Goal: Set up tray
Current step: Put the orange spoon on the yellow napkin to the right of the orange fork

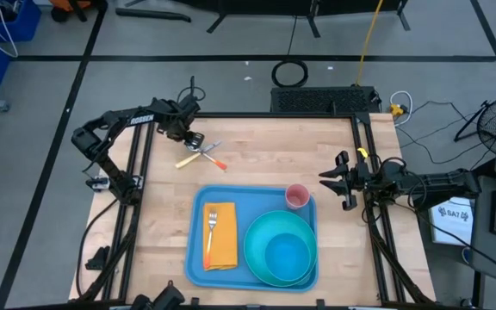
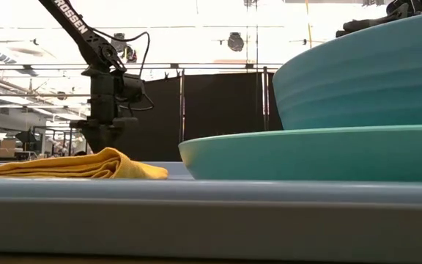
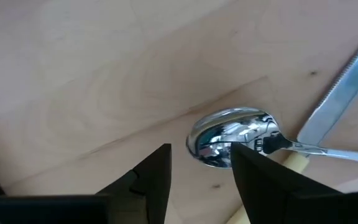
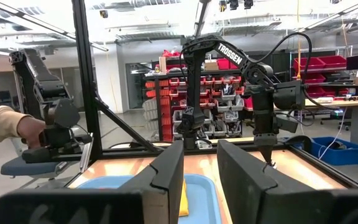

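A blue tray [image 1: 198,258] lies at the table's near middle. It holds a yellow-orange napkin [image 1: 222,250] with a fork [image 1: 211,226] on it, a turquoise plate [image 1: 261,263] with a bowl [image 1: 287,254], and a pink cup [image 1: 297,196]. A spoon [image 1: 205,151] with an orange handle and a knife [image 1: 188,159] with a yellow handle lie crossed on the wood at far left. My left gripper [image 1: 194,138] is open and points down over the spoon's bowl [image 3: 229,132]. My right gripper [image 1: 327,179] is mostly shut and waits at the table's right edge. My left gripper comes from above, and one fingertip [image 3: 244,158] stands in front of the rim of the spoon's bowl [image 3: 219,146]. I cannot tell whether it touches. The spoon lies flat on the table.
The knife's blade [image 3: 347,87] lies close beside the spoon. In the low view the tray's rim [image 2: 196,205], napkin [image 2: 86,165] and plate [image 2: 321,150] fill the foreground. A person's hand [image 4: 30,129] shows beyond the table's near side. Bare wood lies between cutlery and tray.
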Controlling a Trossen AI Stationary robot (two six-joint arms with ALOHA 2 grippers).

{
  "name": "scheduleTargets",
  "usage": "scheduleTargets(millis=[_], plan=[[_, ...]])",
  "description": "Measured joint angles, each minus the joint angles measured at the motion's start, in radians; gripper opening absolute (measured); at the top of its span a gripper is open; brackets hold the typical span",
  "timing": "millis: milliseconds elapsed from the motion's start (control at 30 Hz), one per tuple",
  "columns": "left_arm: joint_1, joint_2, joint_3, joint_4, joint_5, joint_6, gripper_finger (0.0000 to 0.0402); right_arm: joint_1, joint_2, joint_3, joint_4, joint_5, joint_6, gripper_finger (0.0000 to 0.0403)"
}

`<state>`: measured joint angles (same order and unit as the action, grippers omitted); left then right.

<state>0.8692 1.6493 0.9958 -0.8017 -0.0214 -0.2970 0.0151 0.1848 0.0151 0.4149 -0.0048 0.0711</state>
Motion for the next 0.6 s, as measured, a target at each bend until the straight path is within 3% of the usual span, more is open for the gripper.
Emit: scheduleTargets(millis=[600], plan=[[0.045, 0.0, -0.107, 0.159, 0.117, 0.034, 0.017, 0.0, 0.0, 0.0, 0.008, 0.001, 0.004, 0.0089]])
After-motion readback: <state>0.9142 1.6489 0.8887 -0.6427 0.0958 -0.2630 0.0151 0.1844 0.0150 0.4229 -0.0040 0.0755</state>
